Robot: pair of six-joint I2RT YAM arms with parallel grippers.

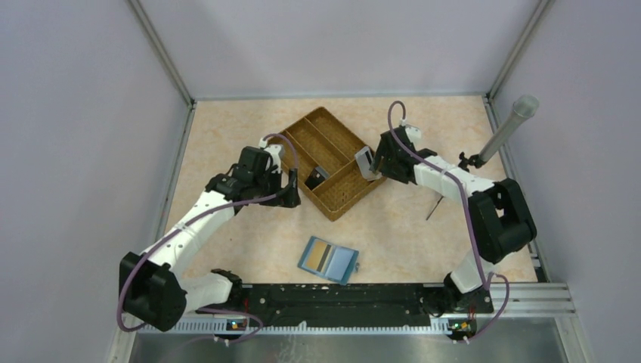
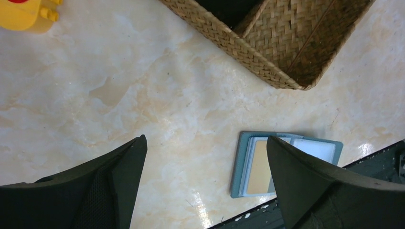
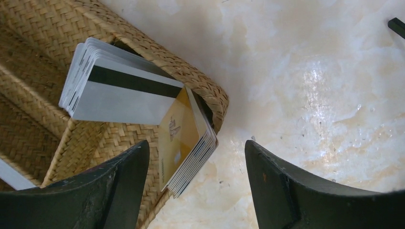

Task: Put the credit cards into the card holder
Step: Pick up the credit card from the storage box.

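Observation:
The card holder [image 1: 329,259] lies open on the table near the front edge, teal-blue with a tan card showing in its left panel. It also shows in the left wrist view [image 2: 248,164], partly behind my right finger. My left gripper [image 1: 292,190] is open and empty beside the tray's left corner, as the left wrist view [image 2: 206,143] shows. Two stacks of credit cards lean on the woven tray's rim: a grey stack with a black stripe [image 3: 119,90] and a gold-faced stack [image 3: 186,138]. My right gripper [image 3: 197,145] is open, with the gold stack's lower end between the jaws, untouched. From above, the right gripper [image 1: 372,163] is at the tray's right edge.
The brown woven divided tray [image 1: 302,132] stands mid-table, with dark items in one compartment. A grey tube [image 1: 508,127] leans at the back right and a thin dark rod [image 1: 433,208] lies on the table. A yellow piece [image 2: 21,14] sits left of the tray.

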